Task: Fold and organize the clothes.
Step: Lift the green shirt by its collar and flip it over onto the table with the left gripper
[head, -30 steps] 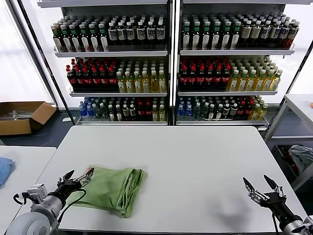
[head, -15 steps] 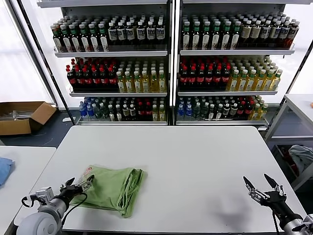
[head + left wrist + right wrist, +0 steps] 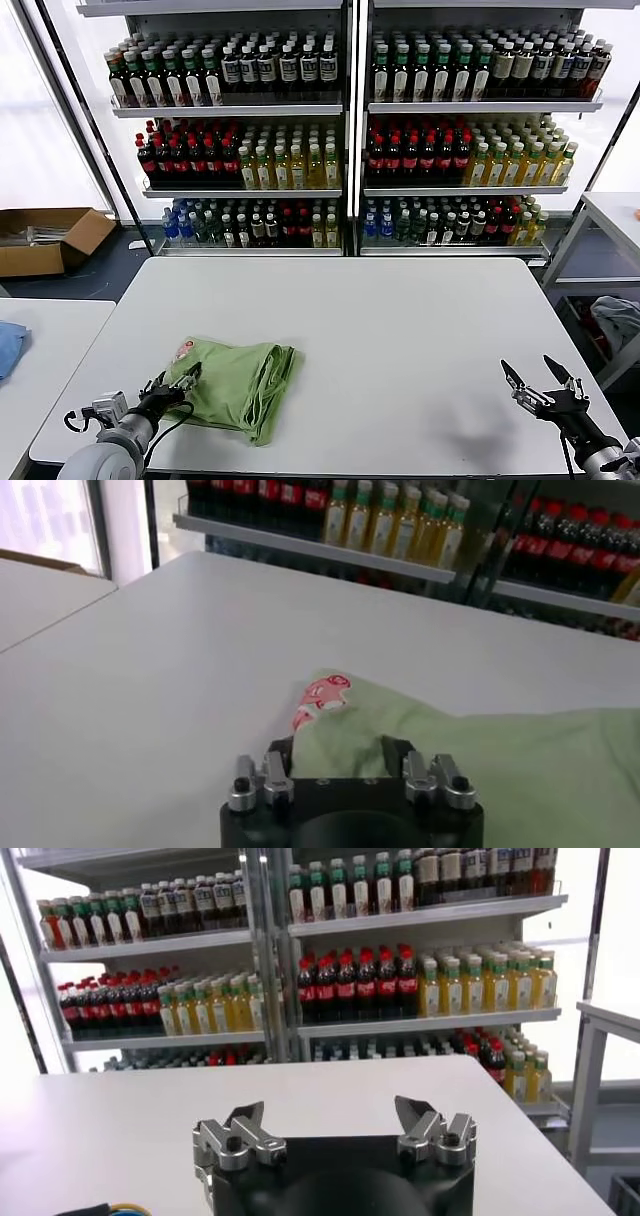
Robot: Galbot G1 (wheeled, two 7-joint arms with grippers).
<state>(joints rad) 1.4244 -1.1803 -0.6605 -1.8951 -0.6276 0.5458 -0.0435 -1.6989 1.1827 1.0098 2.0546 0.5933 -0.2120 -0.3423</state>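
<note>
I have the folded light green cotton shirt lying at about seven o'clock on the white bench, its red-and-white print peeking out at the far left corner. My left pincer straddles that corner's edge, jaws partly drawn in over the cloth; whether it is truly gripped I cannot tell. The right pincer waits released at five o'clock. My worry: pinching only the top layer, so a pull would drag the fold apart.
</note>
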